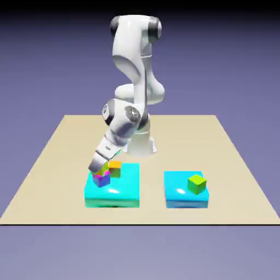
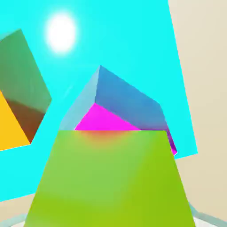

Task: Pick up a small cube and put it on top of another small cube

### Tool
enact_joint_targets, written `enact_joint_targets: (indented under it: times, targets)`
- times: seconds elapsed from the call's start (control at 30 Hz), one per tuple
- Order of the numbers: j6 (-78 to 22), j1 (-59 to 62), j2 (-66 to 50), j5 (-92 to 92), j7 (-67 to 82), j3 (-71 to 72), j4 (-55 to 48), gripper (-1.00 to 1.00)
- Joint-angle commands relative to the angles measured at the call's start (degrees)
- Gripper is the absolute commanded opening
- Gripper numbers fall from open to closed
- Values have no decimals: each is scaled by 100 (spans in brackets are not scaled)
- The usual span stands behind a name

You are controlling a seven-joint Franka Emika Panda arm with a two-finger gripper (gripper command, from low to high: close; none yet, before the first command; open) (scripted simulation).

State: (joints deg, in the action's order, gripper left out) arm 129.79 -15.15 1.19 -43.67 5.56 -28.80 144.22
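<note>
Arm bent over left cyan block (image 1: 112, 192) — orange cube (image 1: 115, 168) there (lime-green cube (image 1: 197, 184) on right block (image 1: 178, 191)).

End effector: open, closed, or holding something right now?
End effector: cannot be told; its tips flank the yellow cube, which sits atop the magenta-topped cube.

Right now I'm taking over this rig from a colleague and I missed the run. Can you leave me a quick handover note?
Gripper: low over the stack, with the yellow cube between its fingers. The pictures don't show whether it is open or gripping.
Things: the yellow cube looks set on the pink-topped cube, off-centre, so part of the pink top shows. Both are on the cyan block at the exterior view's left, and an orange cube sits beside them.
Done: the yellow cube appears to be on the stack.
Left: confirm the release, lift the gripper clear, and check that the stack holds.
</note>
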Motion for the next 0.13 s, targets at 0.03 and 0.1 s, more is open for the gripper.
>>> enact_joint_targets:
  times: [0.03, 0.1]
  targets:
    - [-498, -346, 354, 145, 107, 111, -116, 100]
    - [-891, -438, 633, 260, 191, 199, -208, 100]
